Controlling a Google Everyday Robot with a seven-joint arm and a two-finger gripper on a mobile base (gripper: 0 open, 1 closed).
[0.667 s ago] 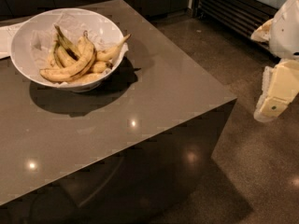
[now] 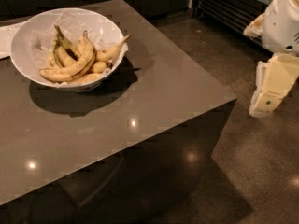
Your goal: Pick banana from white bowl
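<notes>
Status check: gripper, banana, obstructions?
Gripper off the table, right side, over floor. Banana in white bowl among other bananas, untouched. No obstacle seen between.

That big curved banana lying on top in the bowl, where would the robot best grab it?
Probably its thick middle, from above, pinching across its width: the banana lies atop the other bananas, while the white bowl walls block its sides. The gripper hangs right of the table.
</notes>
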